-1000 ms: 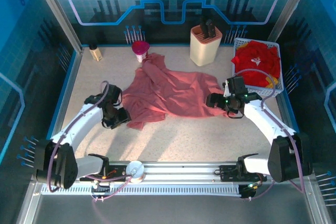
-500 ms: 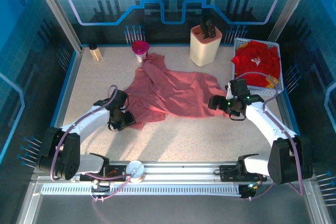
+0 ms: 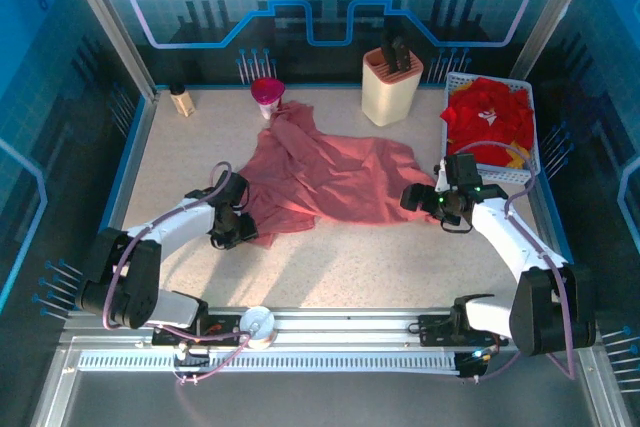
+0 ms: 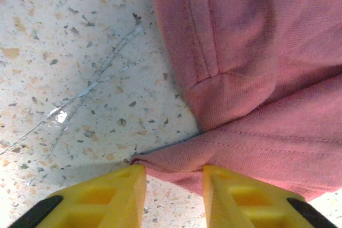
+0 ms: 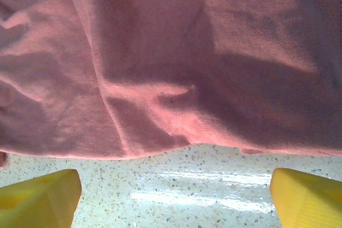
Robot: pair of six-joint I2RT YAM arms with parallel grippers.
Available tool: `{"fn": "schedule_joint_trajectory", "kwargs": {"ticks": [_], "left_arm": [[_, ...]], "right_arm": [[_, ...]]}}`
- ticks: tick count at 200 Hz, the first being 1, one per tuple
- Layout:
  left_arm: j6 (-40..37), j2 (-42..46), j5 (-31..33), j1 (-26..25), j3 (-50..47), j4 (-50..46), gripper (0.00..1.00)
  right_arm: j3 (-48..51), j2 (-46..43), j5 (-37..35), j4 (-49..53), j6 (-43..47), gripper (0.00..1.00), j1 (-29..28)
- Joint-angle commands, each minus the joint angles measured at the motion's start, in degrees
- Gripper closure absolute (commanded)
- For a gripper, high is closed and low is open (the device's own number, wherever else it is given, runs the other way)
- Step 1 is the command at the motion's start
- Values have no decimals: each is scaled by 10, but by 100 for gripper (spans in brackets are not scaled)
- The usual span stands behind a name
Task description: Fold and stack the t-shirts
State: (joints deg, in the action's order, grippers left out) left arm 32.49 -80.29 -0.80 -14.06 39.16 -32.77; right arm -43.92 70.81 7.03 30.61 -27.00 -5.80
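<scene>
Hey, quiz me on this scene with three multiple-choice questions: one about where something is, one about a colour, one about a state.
1. Where do the red t-shirts lie?
A) in the white basket
B) on the floor
C) draped over a chair

2. What colour is the spread t-shirt on the table?
A) yellow
B) salmon-pink
C) white

3. How does the right pincer stand?
A) shut on a spoon
B) wide open
C) shut tight on nothing

Answers:
1 A, the red cloth sits inside the basket at the rear right.
2 B, its cloth looks dusty pink in every view.
3 B, its yellow fingers sit far apart, gripping nothing.
</scene>
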Motion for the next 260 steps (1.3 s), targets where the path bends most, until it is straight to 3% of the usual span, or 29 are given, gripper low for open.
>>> {"fn": "schedule_joint_trajectory", "kwargs": {"ticks": [1,50,77,97,161,215,260], "left_arm": [[-6,19,15,-3,6,-14,63],[20,39,-2,-11,39,-41,58],[38,38,11,-64,78,-53,57],[9,18,31,-113,105,-38,55],[-36,-157,92,-233,233,-34,51],[-37,-280,132,-263,332,-55,50],[-32,-323,151,-266,352,-78,60]], "right_arm": [[2,-9,14,12,-2,8,11],[6,-6,23,5,-3,9,14],[6,-6,26,5,-6,9,14],[6,-7,26,6,-5,9,14],[13,-3,9,17,-13,8,20],[29,-15,-64,54,-69,10,45],[66,-4,-40,8,-83,16,86]]}}
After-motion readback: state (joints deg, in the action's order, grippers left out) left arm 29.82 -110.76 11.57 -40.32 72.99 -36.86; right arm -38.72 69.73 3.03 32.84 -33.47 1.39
